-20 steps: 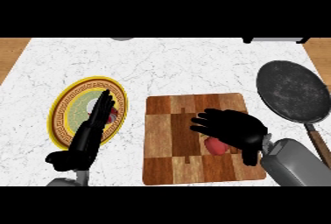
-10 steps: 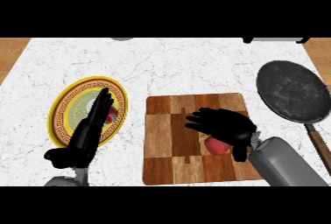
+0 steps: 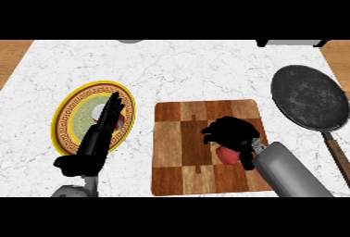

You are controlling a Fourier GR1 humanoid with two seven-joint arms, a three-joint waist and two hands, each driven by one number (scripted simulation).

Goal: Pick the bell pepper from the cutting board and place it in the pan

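Observation:
A red bell pepper (image 3: 228, 154) lies on the wooden checkered cutting board (image 3: 179, 148), mostly hidden under my right hand (image 3: 232, 133). That hand sits directly over the pepper with its fingers curling down around it; only the pepper's lower part shows below the palm. The dark round pan (image 3: 309, 98) rests on the counter to the right of the board, its handle (image 3: 336, 151) pointing toward the lower right. My left hand (image 3: 96, 138) is open, fingers straight, held above the plate at the left.
A yellow-rimmed patterned plate (image 3: 70, 115) sits left of the board, with something red on it partly hidden by my left hand. A grey object (image 3: 128, 41) and a dark appliance (image 3: 290, 42) show at the counter's far edge.
My right hand has moved to the left over the pepper and its fingers have curled in closer around it. The left hand has barely moved.

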